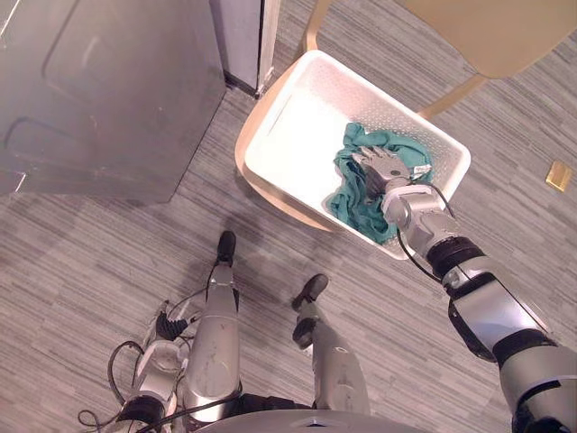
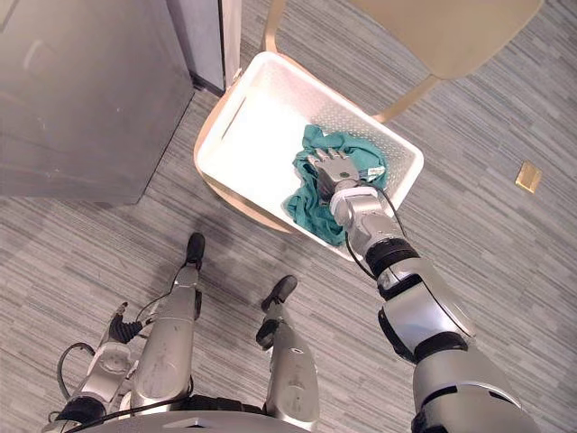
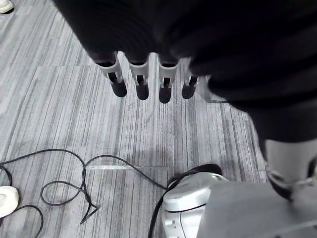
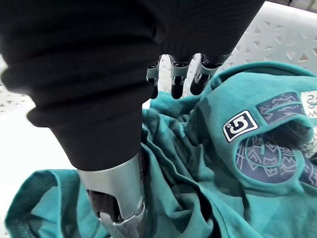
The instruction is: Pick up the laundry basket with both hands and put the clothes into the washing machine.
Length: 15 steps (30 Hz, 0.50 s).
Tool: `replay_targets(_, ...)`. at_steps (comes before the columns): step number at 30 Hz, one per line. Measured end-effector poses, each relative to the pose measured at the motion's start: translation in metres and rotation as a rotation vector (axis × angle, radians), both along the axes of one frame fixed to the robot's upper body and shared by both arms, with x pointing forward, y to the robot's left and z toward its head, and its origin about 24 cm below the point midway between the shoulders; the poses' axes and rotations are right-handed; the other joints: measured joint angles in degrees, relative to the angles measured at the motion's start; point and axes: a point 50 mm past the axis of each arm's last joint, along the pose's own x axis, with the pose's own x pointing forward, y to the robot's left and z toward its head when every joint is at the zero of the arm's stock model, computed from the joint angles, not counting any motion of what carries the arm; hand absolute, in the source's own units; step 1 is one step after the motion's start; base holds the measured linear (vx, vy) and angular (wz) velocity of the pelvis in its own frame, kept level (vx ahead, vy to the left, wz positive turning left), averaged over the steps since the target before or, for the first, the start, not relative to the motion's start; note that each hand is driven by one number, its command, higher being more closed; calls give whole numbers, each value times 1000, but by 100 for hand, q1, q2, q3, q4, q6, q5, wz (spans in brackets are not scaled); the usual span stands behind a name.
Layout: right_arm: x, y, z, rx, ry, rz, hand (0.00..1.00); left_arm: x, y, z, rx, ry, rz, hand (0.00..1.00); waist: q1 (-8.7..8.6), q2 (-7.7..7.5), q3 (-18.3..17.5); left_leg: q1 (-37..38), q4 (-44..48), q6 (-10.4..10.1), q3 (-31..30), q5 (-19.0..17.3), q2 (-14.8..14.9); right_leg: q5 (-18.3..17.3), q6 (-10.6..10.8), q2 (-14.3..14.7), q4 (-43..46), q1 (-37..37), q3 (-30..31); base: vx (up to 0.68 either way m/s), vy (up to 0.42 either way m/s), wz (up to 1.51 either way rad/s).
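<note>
The right hand [image 1: 386, 170] lies released, fingers straight, on the teal shirt [image 4: 198, 163] bunched beneath it in the white basket [image 1: 288, 135]. The shirt looks soft and light. The basket seems stiff, best gripped at both end rims. The left hand [image 3: 141, 74] hangs open, well apart.

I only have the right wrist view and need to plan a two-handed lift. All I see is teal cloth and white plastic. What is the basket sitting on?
Observer: The basket sits on the seat of a pale wooden chair.
Operator: Where is the left hand?
Observer: The left hand hangs low over the grey floor, fingers straight, holding nothing.
Operator: And the washing machine?
Observer: A grey machine stands on the floor to the robot's left of the chair. I cannot tell whether its door is open.
</note>
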Motion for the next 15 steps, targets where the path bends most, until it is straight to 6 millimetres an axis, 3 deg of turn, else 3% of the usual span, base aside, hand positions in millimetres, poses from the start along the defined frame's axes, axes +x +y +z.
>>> replay_targets(5, 5, -15, 10, 20, -17, -83, 0, 3, -1, 3, 0, -19, 6, 0, -1, 11, 109, -114, 2, 5, -5, 36, 8, 32, -13, 10, -4, -110, -3, -6, -1, -1)
replay_targets(10, 4, -26, 8, -146, -13, -123, 0, 3, -2, 3, -7, -17, 13, 0, -10, 10, 110, -224, 11, 5, -6, 39, 8, 46, -20, 16, -25, -205, -9, 0, -2, -1)
replay_targets(15, 4, -35, 5, -194, 16, -157, 0, 5, -4, 3, 1, -17, 6, 0, -3, 16, 114, -349, 20, 19, -10, 69, -6, 109, -28, 21, -95, -300, -9, -1, -1, -1)
